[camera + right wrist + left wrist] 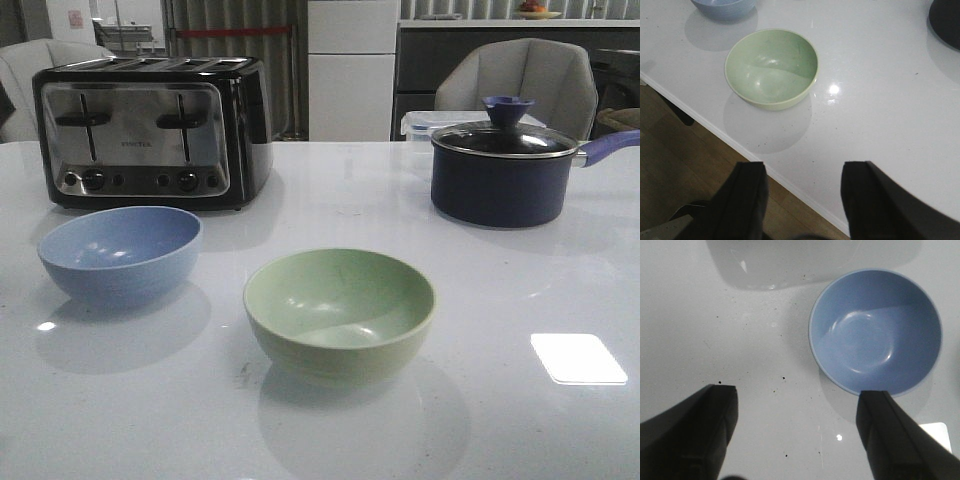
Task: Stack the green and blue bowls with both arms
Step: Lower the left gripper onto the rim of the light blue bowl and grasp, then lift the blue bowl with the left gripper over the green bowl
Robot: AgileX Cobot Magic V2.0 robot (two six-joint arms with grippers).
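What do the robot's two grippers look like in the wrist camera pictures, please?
Only the fingers show. The left gripper has two broad, matte black fingers with flat, angular faces and squared tips. The right gripper looks the same: two wide black fingers, blunt at the ends. No cables, markings or labels can be seen on either, and only a bit of the left arm appears in the front view.

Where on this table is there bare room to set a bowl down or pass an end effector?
The widest bare patch is the table's right front, between the green bowl and the saucepan. There is also an open strip between toaster and saucepan. The left is crowded: the blue bowl sits just before the toaster, with a narrow gap to the green bowl.
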